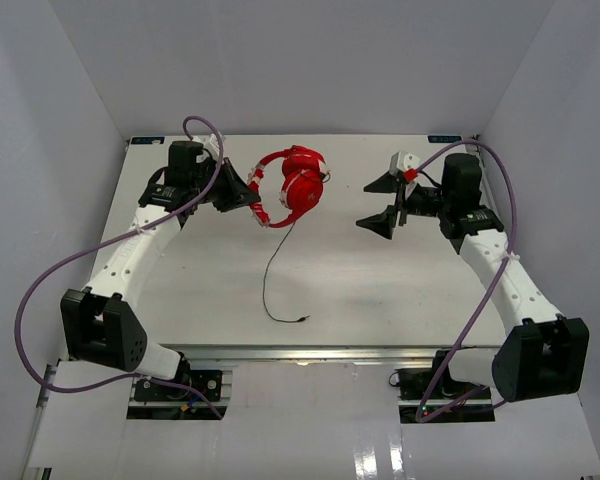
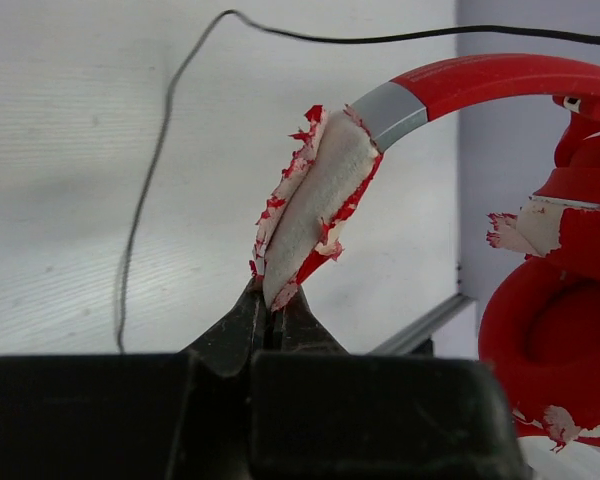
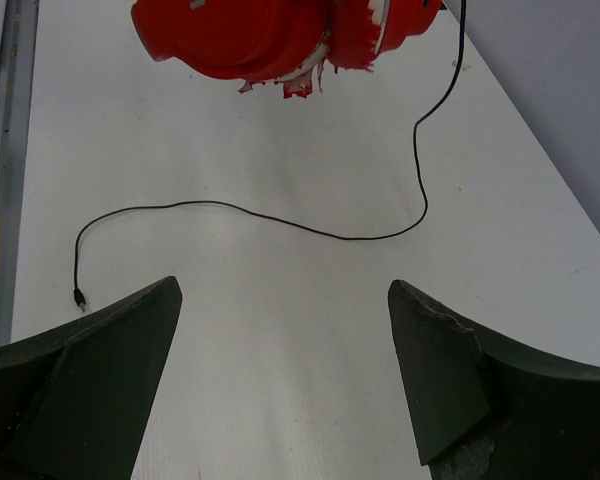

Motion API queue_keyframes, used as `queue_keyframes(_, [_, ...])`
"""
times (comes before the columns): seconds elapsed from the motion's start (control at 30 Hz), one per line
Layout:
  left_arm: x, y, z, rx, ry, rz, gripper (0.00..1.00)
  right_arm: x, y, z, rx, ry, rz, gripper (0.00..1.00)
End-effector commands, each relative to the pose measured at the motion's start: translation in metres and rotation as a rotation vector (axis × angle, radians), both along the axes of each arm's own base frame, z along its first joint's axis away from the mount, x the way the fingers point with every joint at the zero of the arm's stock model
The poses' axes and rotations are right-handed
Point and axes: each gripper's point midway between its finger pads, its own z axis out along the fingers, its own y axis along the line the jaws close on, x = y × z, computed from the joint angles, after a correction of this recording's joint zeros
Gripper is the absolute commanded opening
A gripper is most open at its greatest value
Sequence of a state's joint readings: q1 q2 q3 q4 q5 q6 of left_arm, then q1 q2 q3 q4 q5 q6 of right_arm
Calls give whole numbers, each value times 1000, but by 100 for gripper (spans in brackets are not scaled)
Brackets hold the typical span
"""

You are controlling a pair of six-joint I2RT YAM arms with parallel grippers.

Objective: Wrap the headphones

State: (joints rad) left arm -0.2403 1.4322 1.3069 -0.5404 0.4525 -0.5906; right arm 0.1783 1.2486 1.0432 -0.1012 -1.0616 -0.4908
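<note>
The headphones (image 1: 292,188) are gripped by their frayed padding (image 2: 315,215) in the left hand (image 2: 270,312); the right hand (image 3: 283,295) is held open.

On the top view I read both units as identical in build. The left arm (image 1: 130,250) and the right arm (image 1: 510,275) each consist of white moulded links set between black, blocky joint housings. A thick purple cable (image 1: 25,300) loops loosely alongside the left arm, and a second purple cable (image 1: 488,290) runs alongside the right arm. The left gripper (image 1: 248,190) and the right gripper (image 1: 377,204) carry matte black, wedge-shaped fingers that taper to narrow tips. I note a small white block (image 1: 408,166) with a red spot mounted beside the right gripper's black body. On the right wrist view, the fingers (image 3: 100,370) appear dark grey-black with a dull, slightly scuffed finish.
</note>
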Motion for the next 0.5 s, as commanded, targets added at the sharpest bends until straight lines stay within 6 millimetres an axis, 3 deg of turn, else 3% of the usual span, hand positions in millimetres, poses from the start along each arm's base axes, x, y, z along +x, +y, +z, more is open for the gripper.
queue_keyframes(0.0, [-15,-35,96,-272,-177,-158,0,14,34,9,18,-48,20,90])
queue_keyframes(0.2, [-24,-35,123,-277,-205,-179,0,49,63,12,54,-35,-33,90])
queue_keyframes(0.4, [-35,-30,148,-261,-212,-177,0,69,94,19,137,-13,69,90])
queue_keyframes(0.47, [-38,-29,160,-261,-228,-174,0,74,113,17,147,-24,105,90])
